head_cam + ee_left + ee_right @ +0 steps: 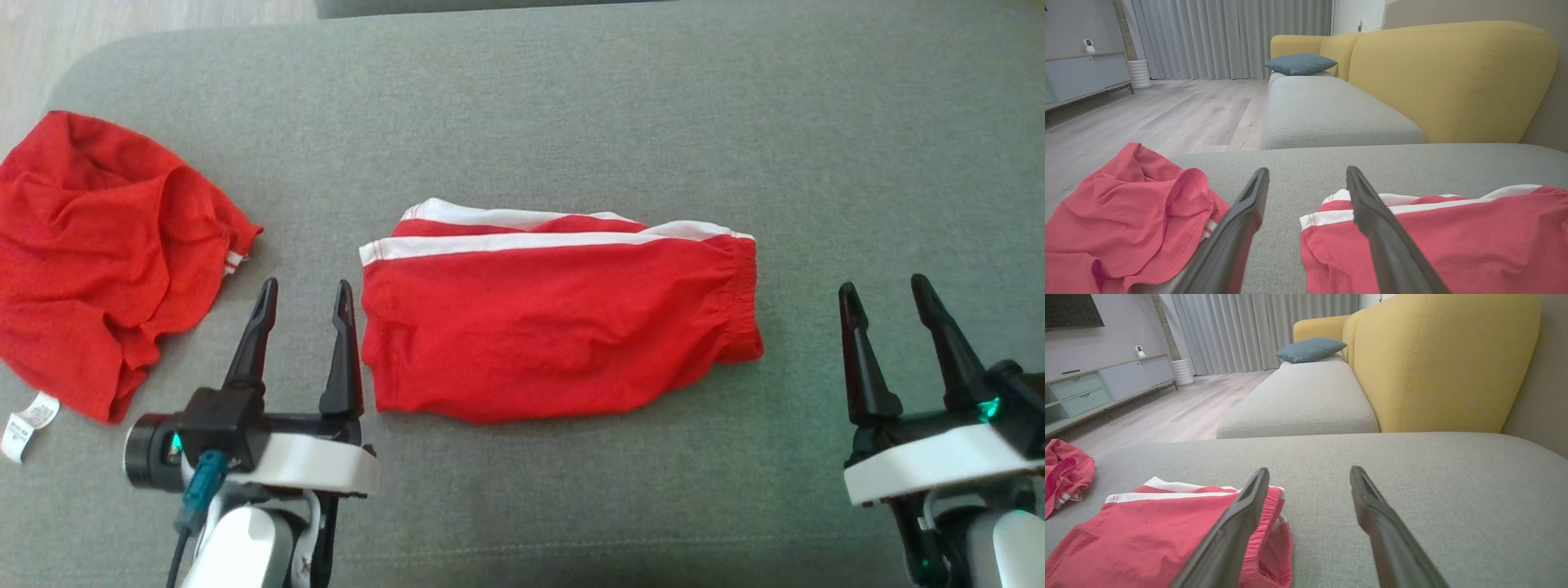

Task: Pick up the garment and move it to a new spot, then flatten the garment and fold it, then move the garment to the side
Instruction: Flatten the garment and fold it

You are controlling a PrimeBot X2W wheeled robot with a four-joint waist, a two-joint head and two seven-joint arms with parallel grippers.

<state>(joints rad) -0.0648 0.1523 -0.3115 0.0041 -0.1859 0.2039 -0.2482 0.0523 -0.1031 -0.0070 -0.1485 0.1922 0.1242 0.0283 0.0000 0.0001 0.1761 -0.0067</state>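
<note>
Room: pale wood floor (1167,110), grey curtains (1229,36), low cabinet (1106,384) along the wall, yellow sofa backrest (1453,81) with a blue pillow (1300,63) at the far end. Work surface is the grey seat cushion (571,106), flat, woven fabric. Red shorts (555,327) lie folded mid-cushion, white side stripes along the far edge, elastic waistband to my right. Crumpled red garment (90,253) sits at the cushion's left end, well apart from the shorts, white label (24,425) sticking out. My left gripper (306,290) is in the gap between the two, fingers spread wide, nothing held; inner finger just beside the shorts' hem, contact unclear. My right gripper (886,286) is off the waistband end, fingers equally wide apart, empty, clear of the cloth.
</note>
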